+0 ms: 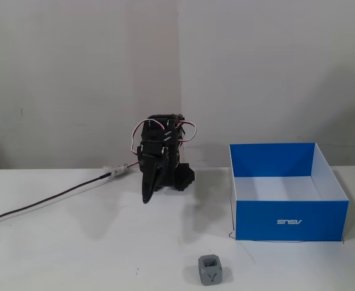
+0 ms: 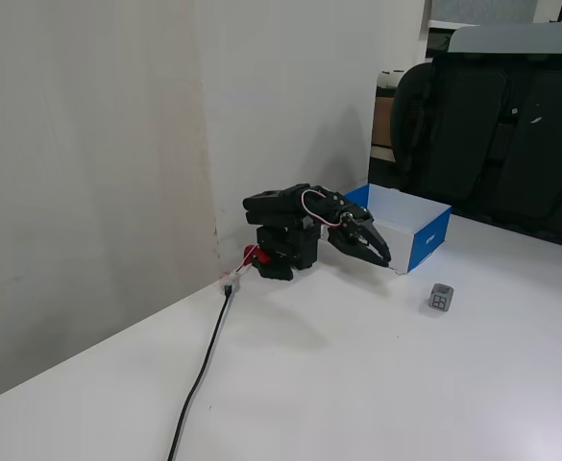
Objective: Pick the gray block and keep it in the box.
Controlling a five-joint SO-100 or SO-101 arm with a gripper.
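The gray block [image 1: 210,270] is a small cube with a Y mark on its front, sitting on the white table near the front edge; it also shows in the other fixed view [image 2: 442,298]. The blue box [image 1: 292,219] stands open-topped to the right, white inside and empty, and also shows in the other fixed view [image 2: 427,236]. My gripper [image 1: 147,195] hangs from the folded black arm at the back of the table, tips pointing down, jaws together and empty. It also shows in the other fixed view [image 2: 383,257]. It is well apart from the block and the box.
A black cable [image 1: 43,204] runs from the arm's base across the left of the table. A wall stands close behind the arm. A black chair [image 2: 511,125] stands beyond the table's far edge.
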